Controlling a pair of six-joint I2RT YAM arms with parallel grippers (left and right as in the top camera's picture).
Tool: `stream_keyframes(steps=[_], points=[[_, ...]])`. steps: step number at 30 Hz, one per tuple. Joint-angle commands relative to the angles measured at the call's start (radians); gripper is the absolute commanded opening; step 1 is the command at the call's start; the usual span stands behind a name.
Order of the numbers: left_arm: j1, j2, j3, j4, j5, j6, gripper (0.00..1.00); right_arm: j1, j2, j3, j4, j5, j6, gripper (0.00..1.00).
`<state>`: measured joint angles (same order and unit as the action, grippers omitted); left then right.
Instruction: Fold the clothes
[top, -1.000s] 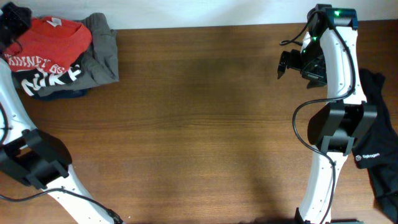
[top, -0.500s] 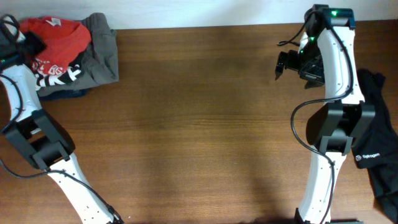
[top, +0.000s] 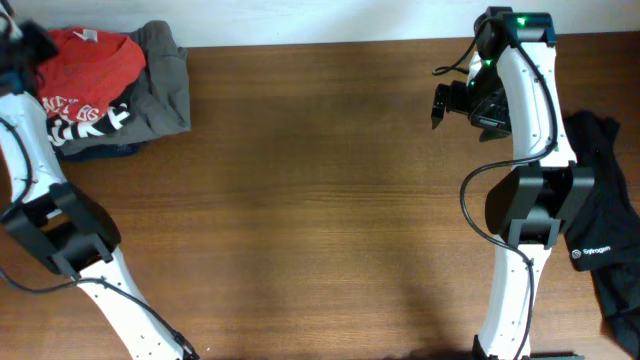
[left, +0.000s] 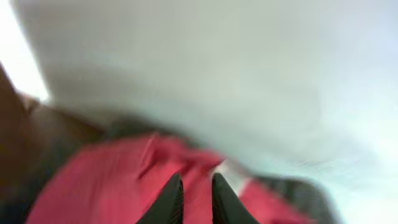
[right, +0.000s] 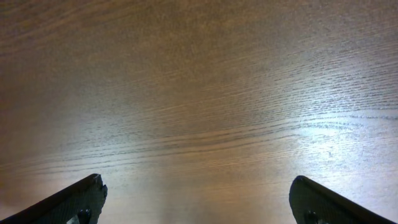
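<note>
Heaped at the far left corner of the table (top: 330, 200): the clothes (top: 95, 62), red-orange shirt on top, white lettering showing.
Beneath it, grey garment (top: 168, 85). Over the heap, left gripper (left: 196, 200), fingers nearly together, view blurred; cannot tell whether pinching cloth. Well apart, above bare wood at far right, right gripper (top: 438, 98), spread wide, empty. Black garment (top: 600, 200) draped at the right edge.

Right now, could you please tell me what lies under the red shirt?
A grey garment lies beneath the red shirt, with dark blue fabric at the pile's front edge. Anything deeper is covered.
</note>
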<state>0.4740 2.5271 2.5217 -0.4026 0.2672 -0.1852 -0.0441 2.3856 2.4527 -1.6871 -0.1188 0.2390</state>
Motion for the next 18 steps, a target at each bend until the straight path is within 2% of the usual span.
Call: stream_keyframes(steps=[1, 3, 8, 13, 18], points=[[-0.042, -0.084, 0.033, -0.023, 0.023, 0.021, 0.17, 0.005, -0.01, -0.002, 0.003, -0.005, 0.004, 0.99], [-0.059, -0.079, -0.008, -0.031, 0.017, 0.023, 0.16, 0.005, -0.01, -0.002, -0.001, -0.005, 0.004, 0.99], [-0.082, -0.014, -0.056, -0.021, -0.108, 0.023, 0.15, 0.005, -0.01, -0.002, -0.002, -0.005, 0.004, 0.99], [-0.085, 0.107, -0.063, -0.032, -0.104, 0.023, 0.16, 0.005, -0.01, -0.002, -0.004, -0.005, 0.004, 0.99], [-0.085, 0.159, -0.066, -0.066, -0.037, 0.023, 0.18, 0.005, -0.01, -0.002, -0.012, -0.005, 0.004, 0.99]])
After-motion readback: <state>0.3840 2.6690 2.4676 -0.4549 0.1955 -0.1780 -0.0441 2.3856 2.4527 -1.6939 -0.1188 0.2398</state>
